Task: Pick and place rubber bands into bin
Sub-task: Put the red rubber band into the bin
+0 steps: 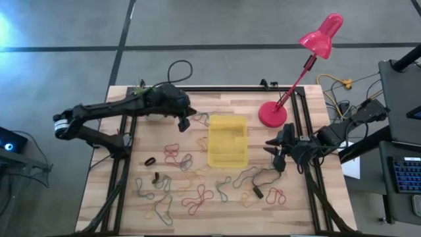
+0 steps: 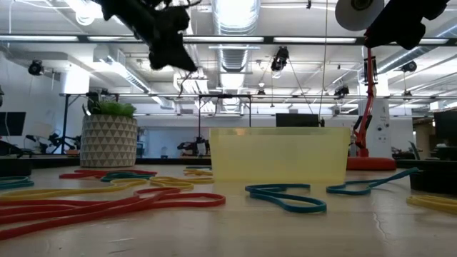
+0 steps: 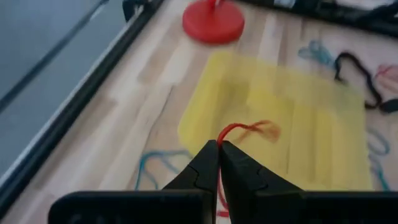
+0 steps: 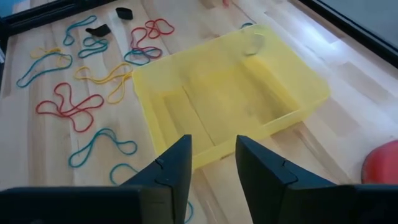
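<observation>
Above the table (image 1: 131, 105), beside the yellow bin (image 1: 227, 141), the left hand (image 3: 219, 148) is pinched tight on a red rubber band (image 3: 249, 129). It looks soft, light and floppy. The right hand (image 4: 213, 152) waits with fingers apart

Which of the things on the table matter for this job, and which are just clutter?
Job: rubber bands, yellow bin, left gripper shut on a red band, right gripper open.

Clutter: red lamp, plant pot.
</observation>
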`<state>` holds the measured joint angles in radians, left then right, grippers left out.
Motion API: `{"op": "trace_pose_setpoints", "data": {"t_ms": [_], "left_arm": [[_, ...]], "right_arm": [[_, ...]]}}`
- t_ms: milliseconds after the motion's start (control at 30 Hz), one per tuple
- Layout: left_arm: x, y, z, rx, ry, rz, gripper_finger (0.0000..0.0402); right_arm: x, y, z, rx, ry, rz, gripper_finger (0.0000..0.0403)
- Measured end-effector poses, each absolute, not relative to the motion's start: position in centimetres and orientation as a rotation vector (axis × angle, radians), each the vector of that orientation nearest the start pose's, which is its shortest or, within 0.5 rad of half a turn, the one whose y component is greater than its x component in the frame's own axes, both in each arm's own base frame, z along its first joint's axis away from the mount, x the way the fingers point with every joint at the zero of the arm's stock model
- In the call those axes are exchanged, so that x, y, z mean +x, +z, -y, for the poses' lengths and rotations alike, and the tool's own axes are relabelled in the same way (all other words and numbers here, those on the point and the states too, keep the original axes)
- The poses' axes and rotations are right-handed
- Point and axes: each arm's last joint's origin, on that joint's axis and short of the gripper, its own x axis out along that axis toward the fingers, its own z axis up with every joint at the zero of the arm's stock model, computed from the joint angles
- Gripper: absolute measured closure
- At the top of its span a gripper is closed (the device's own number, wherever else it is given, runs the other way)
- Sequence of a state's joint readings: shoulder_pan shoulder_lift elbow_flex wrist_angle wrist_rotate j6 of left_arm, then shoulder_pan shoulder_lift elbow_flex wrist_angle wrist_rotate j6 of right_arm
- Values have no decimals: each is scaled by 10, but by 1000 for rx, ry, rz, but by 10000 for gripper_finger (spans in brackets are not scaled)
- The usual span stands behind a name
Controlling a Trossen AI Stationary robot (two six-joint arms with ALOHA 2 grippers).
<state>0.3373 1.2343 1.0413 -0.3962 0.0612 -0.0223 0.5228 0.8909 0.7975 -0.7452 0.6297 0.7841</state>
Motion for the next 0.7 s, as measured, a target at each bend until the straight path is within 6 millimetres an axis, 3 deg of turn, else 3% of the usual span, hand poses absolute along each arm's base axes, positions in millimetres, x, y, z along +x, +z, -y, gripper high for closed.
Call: {"op": "trace_pose_setpoints", "data": {"t_ms": [200, 700], "left_arm": [[275, 317, -81, -113, 227, -509, 402], [356, 270, -74, -135, 152, -594, 402]], "right_arm": [[151, 278, -67, 291, -361, -608, 293], [151, 278, -67, 295, -360, -608, 297]]}}
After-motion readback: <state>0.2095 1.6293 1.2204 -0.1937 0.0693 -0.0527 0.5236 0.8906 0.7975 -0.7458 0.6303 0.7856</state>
